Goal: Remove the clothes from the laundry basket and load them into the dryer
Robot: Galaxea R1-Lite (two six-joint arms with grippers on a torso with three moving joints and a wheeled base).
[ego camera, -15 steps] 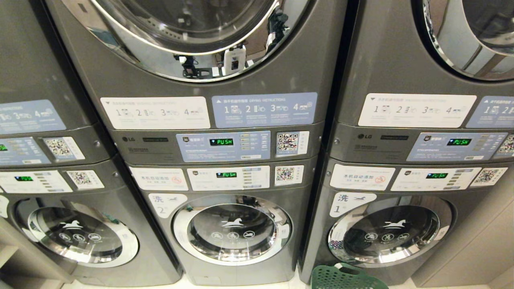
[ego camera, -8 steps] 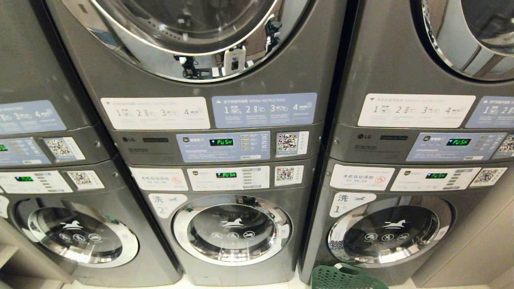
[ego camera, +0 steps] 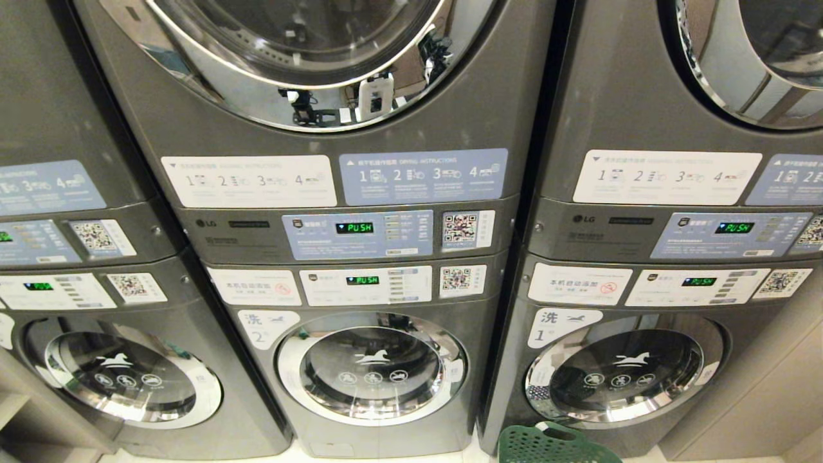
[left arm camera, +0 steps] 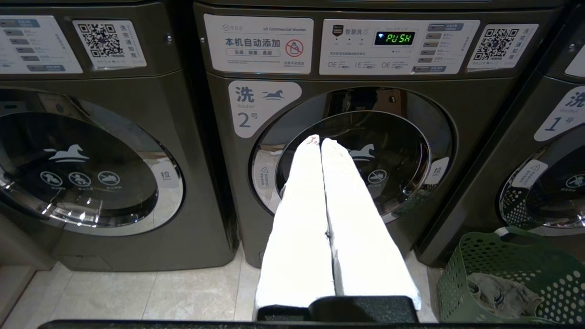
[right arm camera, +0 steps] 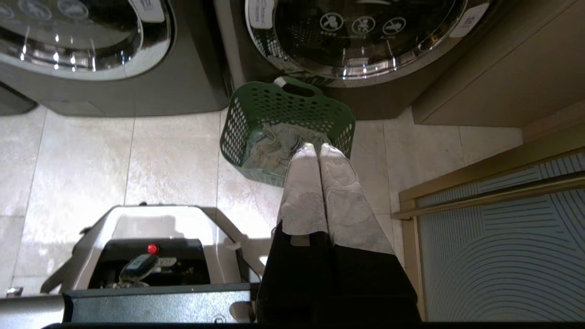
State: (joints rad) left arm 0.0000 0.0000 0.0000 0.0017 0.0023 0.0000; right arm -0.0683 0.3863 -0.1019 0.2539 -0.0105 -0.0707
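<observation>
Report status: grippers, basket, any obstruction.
Right gripper shut, empty, above the laundry basket. Left gripper shut, parked facing washer 2. Grey clothes in basket. Washer doors closed; nothing blocking basket.

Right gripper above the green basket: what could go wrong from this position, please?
1. The right gripper is shut above the clothes; if it descends like this, it would likely push the fabric instead of grasping it.
2. The laundry basket stands close against a washer door, so a push may shove or tip it.
3. All doors in view are closed, so a picked garment has nowhere to go yet.
</observation>
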